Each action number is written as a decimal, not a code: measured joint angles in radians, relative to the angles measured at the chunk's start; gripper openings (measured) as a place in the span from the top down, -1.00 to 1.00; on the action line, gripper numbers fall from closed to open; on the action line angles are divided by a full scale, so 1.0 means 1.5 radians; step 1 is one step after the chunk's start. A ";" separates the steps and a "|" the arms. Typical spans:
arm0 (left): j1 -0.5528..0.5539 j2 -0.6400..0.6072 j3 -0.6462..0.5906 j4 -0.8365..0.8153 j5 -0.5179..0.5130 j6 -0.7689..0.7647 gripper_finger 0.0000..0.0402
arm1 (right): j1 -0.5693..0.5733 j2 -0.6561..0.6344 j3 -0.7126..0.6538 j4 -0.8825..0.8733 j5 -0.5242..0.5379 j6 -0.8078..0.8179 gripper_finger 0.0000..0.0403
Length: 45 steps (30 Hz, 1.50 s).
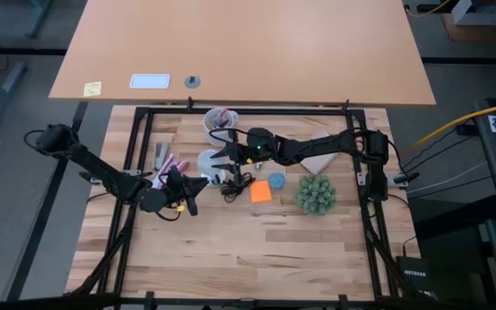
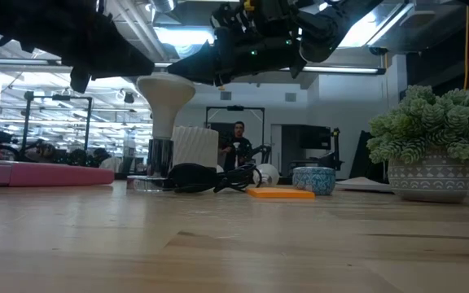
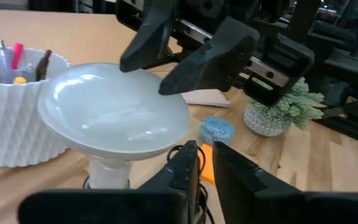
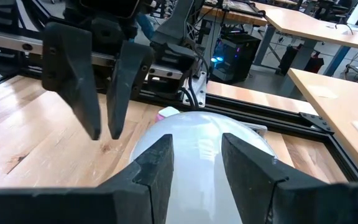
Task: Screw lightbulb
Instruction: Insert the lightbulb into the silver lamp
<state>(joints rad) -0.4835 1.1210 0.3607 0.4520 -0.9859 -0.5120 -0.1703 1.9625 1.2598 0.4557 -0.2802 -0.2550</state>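
Note:
The white frosted lightbulb [image 1: 209,161] stands upright, dome up, with its narrow base in the silver socket [image 2: 159,156] on the table. It also shows in the low view [image 2: 165,94] and the left wrist view [image 3: 114,112]. My right gripper [image 1: 227,160] is open just over the dome, and its two fingers lie on either side of the dome's top in the right wrist view [image 4: 194,165]. My left gripper [image 1: 188,200] is on the near left of the bulb, at about dome height. It points at the bulb with only a narrow gap between its fingers [image 3: 204,165] and holds nothing. My right gripper's fingertips [image 3: 166,84] hang at the dome's top from the table's right side, slanting down. I cannot tell whether they touch the dome [image 4: 197,140].
A white ribbed cup of pens [image 1: 220,118] stands behind the bulb. A black cord [image 1: 235,185], an orange sticky note [image 1: 260,191], a small blue round thing [image 1: 277,180] and a potted plant [image 1: 315,195] lie to the right. Pink items [image 1: 166,162] lie to the left. A person [image 2: 236,146] stands far behind.

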 joint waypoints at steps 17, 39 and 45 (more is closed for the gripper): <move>-0.001 0.001 0.000 -0.064 -0.085 -0.038 0.99 | 0.000 0.000 0.000 -0.003 -0.020 0.016 0.29; -0.010 0.000 0.000 -0.073 -0.148 -0.038 0.99 | 0.000 0.000 0.000 -0.003 -0.032 0.016 0.29; -0.049 0.000 0.000 -0.060 -0.149 -0.038 0.99 | 0.001 0.000 0.000 -0.003 -0.033 0.014 0.29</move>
<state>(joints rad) -0.5567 1.1210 0.3603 0.3626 -1.2087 -0.5690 -0.1696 1.9625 1.2599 0.4507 -0.3302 -0.2335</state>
